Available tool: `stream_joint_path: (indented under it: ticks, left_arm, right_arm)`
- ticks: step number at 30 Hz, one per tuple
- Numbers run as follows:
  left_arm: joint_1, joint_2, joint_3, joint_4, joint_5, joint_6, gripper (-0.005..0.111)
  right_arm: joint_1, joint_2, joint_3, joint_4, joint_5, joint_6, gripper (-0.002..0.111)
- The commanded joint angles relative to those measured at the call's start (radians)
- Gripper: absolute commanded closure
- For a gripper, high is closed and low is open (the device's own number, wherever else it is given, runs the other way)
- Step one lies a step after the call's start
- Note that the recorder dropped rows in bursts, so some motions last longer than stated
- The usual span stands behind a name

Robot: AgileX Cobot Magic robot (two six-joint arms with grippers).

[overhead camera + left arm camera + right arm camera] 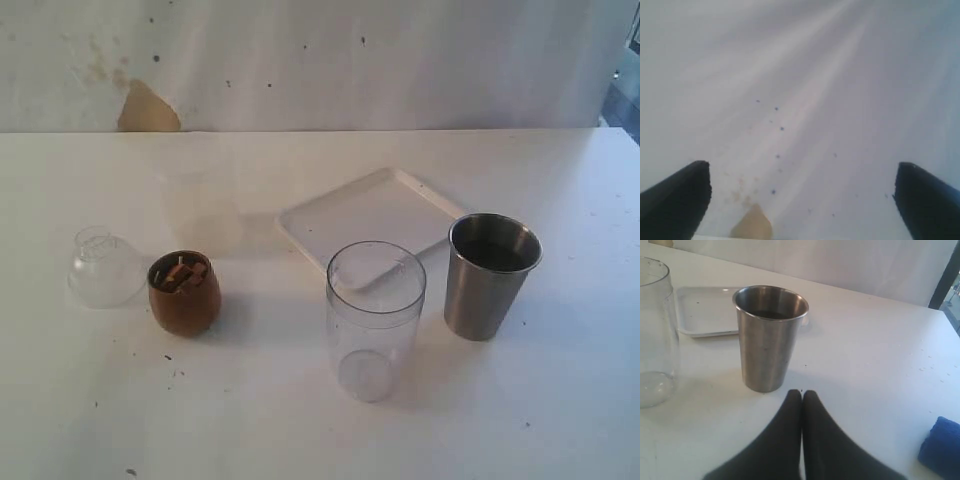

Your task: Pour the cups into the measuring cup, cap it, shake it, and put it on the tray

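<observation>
l jaws wide apart, facing wall (805,70); r jaws together nr steel tumbler (771,337)

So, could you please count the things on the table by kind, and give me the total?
Cups to pour from: 3, the wooden cup, the steel cup and the clear cup at the back left
Measuring cup: 1
Clear lid: 1
Tray: 1
Blue cloth: 1
Total: 7

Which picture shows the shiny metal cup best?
The right wrist view: the steel tumbler stands close, big and whole. The exterior view shows it whole but smaller. The left wrist view does not show it.
</observation>
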State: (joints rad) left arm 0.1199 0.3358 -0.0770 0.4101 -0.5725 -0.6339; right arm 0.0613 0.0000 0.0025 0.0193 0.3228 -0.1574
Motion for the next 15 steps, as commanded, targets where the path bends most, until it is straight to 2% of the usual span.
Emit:
stream_joint_path:
  ticks: [1,7,15]
  left_arm:
    - [-0.005,0.239,-0.007,0.269,-0.205,-0.128,0.002]
    - [-0.005,0.599,-0.007,0.368,-0.368,-0.078,0.002]
    - [-0.006,1.033,-0.007,0.391,-0.581,0.176,0.002]
  right_arm:
    - [-0.003,0.000,-0.003,-0.005,-0.009,0.007,0.108]
    - [-0.003,0.000,-0.003,-0.005,-0.009,0.007,0.108]
    - [-0.003,0.000,-0.003,-0.005,-0.009,-0.002,0.108]
